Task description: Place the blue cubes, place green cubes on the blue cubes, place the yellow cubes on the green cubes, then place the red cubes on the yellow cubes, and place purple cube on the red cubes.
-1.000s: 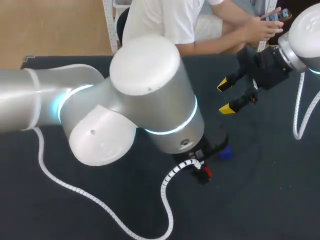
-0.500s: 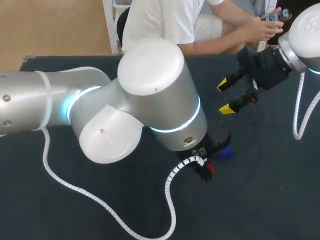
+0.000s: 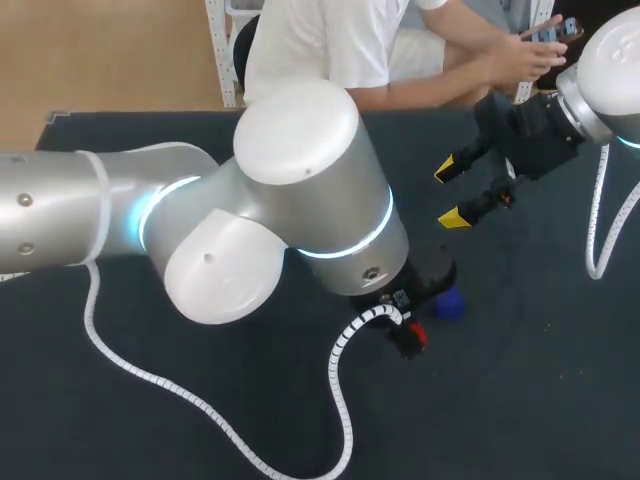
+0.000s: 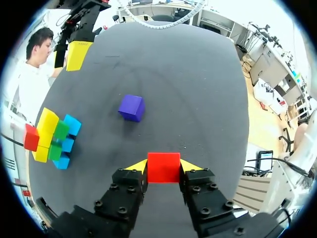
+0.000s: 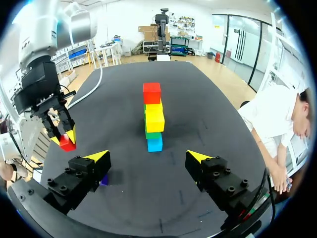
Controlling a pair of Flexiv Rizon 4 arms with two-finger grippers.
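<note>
The red cube (image 4: pixel 163 167) is pinched between the yellow tips of the left gripper (image 4: pixel 163 164). The stack (image 4: pixel 52 139) of blue, green and yellow cubes carries one red already, so the red layer looks half done. The stack lies at ten o'clock from that gripper, with the purple cube (image 4: pixel 132 107) nearer at eleven. The next move probably calls for letting this cube go near the purple one. The right gripper (image 5: pixel 147 157) hangs spread wide and empty.

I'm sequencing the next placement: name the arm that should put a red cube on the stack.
The left arm: its jaws clamp the red cube from both sides; the right arm has open, empty jaws, short of the stack.
</note>
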